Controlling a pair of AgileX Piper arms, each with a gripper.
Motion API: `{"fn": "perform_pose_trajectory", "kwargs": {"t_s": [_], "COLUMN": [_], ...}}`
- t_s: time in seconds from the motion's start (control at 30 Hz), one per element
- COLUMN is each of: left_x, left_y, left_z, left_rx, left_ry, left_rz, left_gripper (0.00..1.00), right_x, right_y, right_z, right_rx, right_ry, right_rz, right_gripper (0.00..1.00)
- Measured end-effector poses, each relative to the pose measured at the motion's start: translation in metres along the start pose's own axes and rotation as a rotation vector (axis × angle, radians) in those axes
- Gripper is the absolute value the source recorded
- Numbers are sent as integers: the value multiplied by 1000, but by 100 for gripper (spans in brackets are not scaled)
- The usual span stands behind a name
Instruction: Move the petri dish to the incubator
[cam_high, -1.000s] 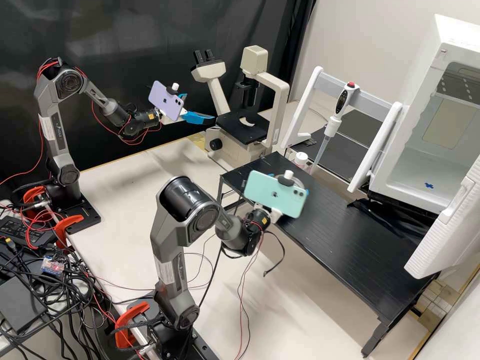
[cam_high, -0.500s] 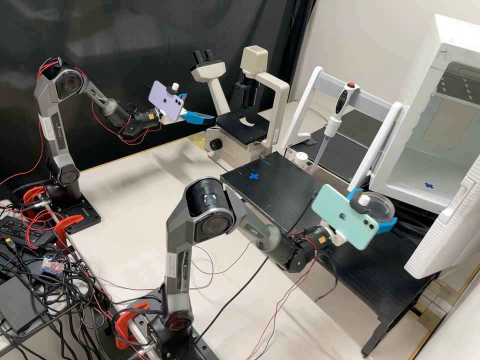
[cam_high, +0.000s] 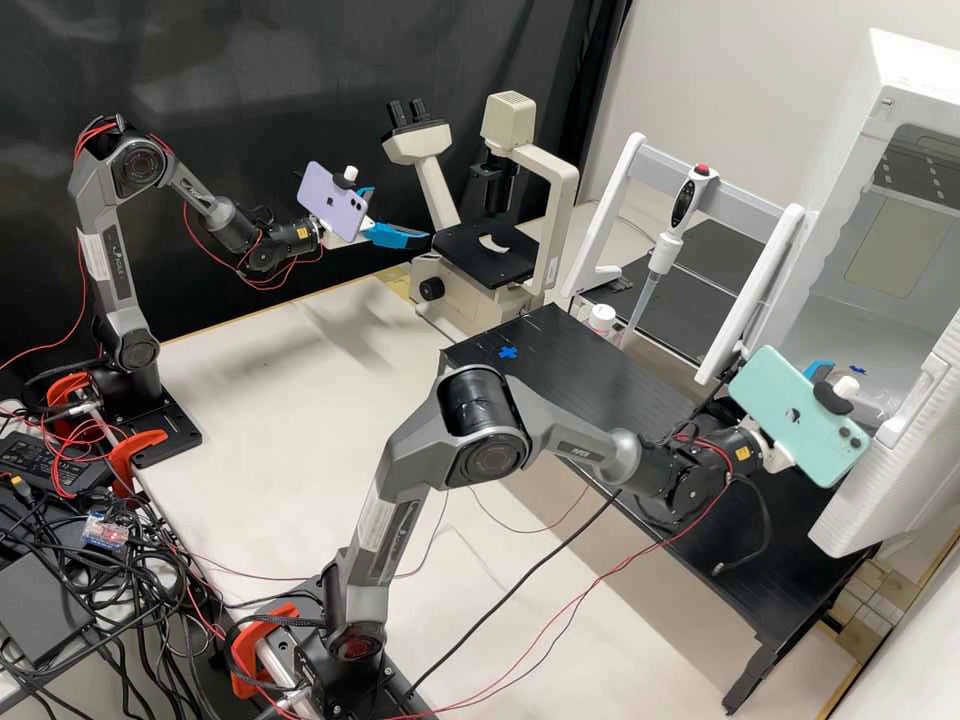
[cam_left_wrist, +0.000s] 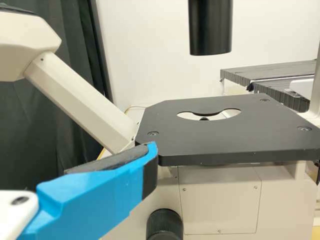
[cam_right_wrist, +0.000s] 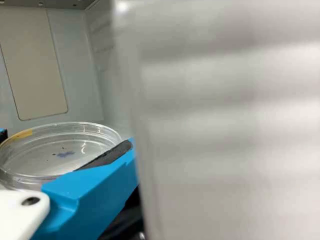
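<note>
Most of the carry looked done: the right hand (cam_right_wrist: 67, 139) gripped the petri dish (cam_right_wrist: 40, 156), roughly level, near the front edge of the incubator (cam_high: 850, 130), beside its open door (cam_high: 870, 505). What seemed left was to bring it fully inside, set it down, perhaps at the blue cross (cam_high: 857, 370) there, and let go. The left hand (cam_high: 400, 215) stood wide, holding nothing.

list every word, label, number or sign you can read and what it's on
No words or numbers are readable.
Right arm: print too small
Left arm: print too small
Green phone, purple phone: a logo each, no readable words
Pipette display: too small
Black table, incubator: a blue cross each, no letters
</note>
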Motion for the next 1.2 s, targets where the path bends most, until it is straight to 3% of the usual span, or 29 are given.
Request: {"fn": "perform_pose_trajectory", "kwargs": {"t_s": [0.07,0.17,0.37,0.5,0.8,1.0,1.2], "left_x": [0,0,0,0,0,0,0], "left_y": [0,0,0,0,0,0,0], "left_z": [0,0,0,0,0,0,0], "left_rx": [0,0,0,0,0,0,0], "left_ry": [0,0,0,0,0,0,0], "left_rz": [0,0,0,0,0,0,0], "left_gripper": [100,100,100,100,100,100,100], "right_x": [15,32,59,66,86,102,115], "right_y": [-4,-6,-19,-26,-36,-51,-72], "right_z": [-5,-13,-23,-30,-50,-45,-32], "right_rx": [-10,3,-34,-76,-98,-148,-164], "right_ry": [-3,9,-40,-58,-36,-62,-106], "right_rz": [-16,-18,-58,-69,-78,-104,-132], "right_gripper": [0,0,0,0,0,0,0]}}
